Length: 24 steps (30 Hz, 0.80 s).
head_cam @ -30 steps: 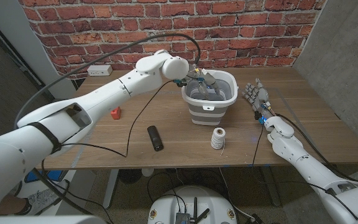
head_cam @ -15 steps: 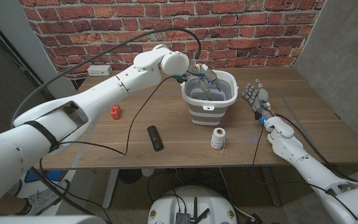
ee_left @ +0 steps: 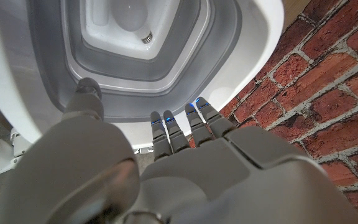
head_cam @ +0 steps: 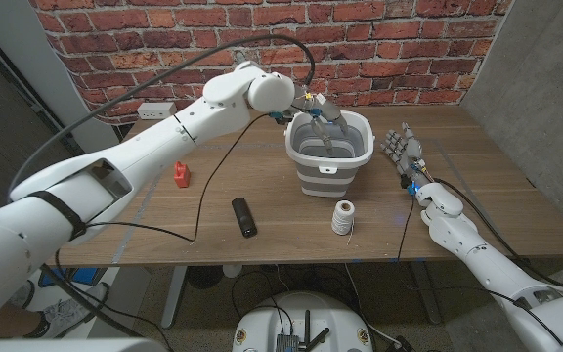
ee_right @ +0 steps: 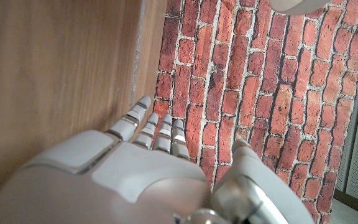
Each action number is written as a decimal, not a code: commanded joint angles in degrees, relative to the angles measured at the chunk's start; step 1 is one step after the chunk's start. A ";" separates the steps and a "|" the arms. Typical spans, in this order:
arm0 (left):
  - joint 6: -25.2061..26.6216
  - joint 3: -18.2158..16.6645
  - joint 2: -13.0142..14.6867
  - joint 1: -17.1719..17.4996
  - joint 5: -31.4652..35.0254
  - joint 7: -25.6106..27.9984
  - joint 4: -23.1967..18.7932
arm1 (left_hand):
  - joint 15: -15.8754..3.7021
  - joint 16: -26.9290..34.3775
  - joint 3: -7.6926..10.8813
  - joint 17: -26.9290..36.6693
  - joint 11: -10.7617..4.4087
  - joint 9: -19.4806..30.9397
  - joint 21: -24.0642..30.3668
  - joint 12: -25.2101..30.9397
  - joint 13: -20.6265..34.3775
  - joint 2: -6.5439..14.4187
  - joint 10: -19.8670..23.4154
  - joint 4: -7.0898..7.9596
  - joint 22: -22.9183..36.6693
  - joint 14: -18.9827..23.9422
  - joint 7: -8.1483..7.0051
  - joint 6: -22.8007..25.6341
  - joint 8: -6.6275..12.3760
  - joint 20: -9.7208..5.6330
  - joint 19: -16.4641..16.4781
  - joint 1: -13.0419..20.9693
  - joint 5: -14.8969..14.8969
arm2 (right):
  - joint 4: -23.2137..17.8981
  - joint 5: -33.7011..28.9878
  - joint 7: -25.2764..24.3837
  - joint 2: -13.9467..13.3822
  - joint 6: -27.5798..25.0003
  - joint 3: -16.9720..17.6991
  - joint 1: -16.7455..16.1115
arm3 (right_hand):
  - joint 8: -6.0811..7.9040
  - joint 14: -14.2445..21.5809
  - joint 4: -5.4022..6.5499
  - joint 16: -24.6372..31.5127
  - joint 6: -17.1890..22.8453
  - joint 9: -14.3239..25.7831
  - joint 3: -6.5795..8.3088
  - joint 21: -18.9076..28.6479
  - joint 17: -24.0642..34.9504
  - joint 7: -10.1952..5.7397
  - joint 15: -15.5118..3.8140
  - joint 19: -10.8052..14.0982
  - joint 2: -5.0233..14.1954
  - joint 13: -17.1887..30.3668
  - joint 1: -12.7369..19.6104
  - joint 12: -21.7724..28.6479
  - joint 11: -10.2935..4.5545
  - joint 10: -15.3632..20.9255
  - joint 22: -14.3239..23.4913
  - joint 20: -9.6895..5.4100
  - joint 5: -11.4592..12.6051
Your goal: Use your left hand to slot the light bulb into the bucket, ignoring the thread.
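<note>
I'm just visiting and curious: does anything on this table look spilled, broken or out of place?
Nothing stands out. The light bulb lies whole at the bottom of the bucket, which stands upright. The left hand hovers empty above it. The thread stands upright and untouched on the table.

left hand [head_cam: 325,115] raised above bucket [head_cam: 328,154], fingers empty, light bulb [ee_left: 133,15] lying inside
</note>
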 commanded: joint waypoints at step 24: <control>15.30 -13.03 6.19 12.65 -10.69 12.48 -10.89 | -2.90 0.41 -0.06 0.04 2.02 0.01 0.29 0.02 -1.55 1.36 -2.65 0.51 0.17 -0.68 1.15 -1.32 -1.33 -1.86 0.16 -2.46 -0.23 | -4.23 -1.49 -1.23 -1.95 -0.90 -0.41 -0.96 | 0.05 -0.67 0.06 0.39 0.29 0.28 -0.43 -0.40 -0.08 0.03 -0.20 -0.18 2.82 0.06 0.19 0.34 -0.11 0.12 0.22 -0.22 0.48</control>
